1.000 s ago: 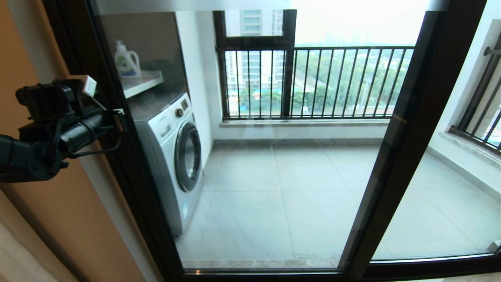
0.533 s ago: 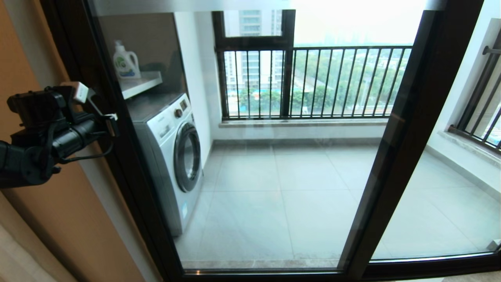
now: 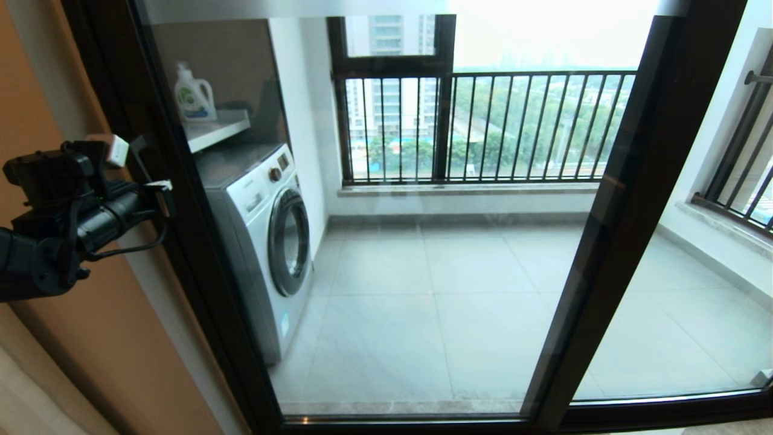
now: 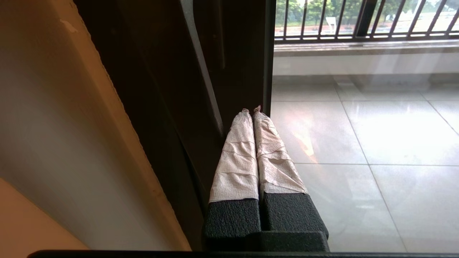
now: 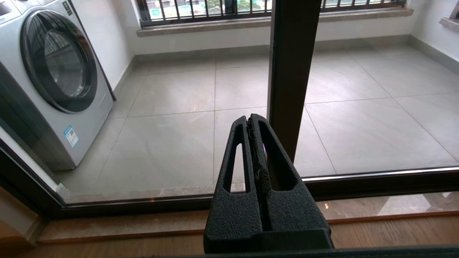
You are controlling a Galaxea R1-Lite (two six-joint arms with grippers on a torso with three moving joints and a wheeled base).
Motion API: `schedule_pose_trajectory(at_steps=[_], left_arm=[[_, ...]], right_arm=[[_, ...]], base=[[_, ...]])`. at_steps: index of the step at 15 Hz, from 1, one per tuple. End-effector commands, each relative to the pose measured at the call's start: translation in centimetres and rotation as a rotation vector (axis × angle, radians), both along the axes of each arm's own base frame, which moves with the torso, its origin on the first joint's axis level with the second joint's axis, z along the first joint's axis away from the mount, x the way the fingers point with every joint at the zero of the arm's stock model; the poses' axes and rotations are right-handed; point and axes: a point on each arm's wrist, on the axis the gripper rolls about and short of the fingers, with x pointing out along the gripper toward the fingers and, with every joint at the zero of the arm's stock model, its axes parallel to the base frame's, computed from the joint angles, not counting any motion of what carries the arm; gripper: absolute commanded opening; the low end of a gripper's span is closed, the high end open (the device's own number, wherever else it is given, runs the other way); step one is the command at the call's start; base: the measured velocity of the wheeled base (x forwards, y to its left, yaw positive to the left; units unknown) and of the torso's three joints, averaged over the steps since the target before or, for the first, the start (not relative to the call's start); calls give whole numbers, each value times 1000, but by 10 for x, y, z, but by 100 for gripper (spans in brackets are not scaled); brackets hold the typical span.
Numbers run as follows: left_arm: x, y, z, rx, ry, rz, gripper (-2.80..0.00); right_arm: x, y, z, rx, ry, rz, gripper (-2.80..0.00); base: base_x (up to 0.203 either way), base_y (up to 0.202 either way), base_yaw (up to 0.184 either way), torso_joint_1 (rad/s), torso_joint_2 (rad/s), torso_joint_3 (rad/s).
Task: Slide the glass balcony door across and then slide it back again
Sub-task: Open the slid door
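We see the glass balcony door [image 3: 392,241] filling the opening in front of us, its dark left upright [image 3: 175,241] hard against the wall side, with the washing machine [image 3: 266,241] behind the glass. Our left pincer [image 4: 251,111] has its wrapped fingers [image 4: 238,150] pressed together, tips at that upright's edge. Our right pincer [image 5: 252,123] hangs low before the door, also closed on nothing.

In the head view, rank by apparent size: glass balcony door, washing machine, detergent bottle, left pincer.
1. glass balcony door
2. washing machine
3-4. detergent bottle and left pincer: unsure which is larger
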Motion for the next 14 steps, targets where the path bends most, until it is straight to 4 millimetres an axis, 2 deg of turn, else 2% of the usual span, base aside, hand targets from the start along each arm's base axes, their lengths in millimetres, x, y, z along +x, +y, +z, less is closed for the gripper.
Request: schedule_pose_trajectory(at_steps=[1, 6, 10, 11, 14], left_arm=[[-1, 0, 1, 7, -6, 2, -280], [-2, 11, 0, 8, -5, 28, -280], [-6, 11, 7, 12, -23, 23, -280], [-11, 7, 14, 15, -41, 14, -280], [-17, -23, 29, 17, -79, -62, -280]], right_arm=[[0, 0, 0, 0, 0, 0, -280], [0, 0, 0, 0, 0, 0, -280], [0, 0, 0, 0, 0, 0, -280], [0, 0, 0, 0, 1, 0, -280], [0, 0, 0, 0, 0, 0, -280]], base=[[0, 0, 0, 0, 0, 0], [0, 0, 0, 0, 0, 0], [0, 0, 0, 0, 0, 0], [0, 0, 0, 0, 0, 0], [0, 0, 0, 0, 0, 0]])
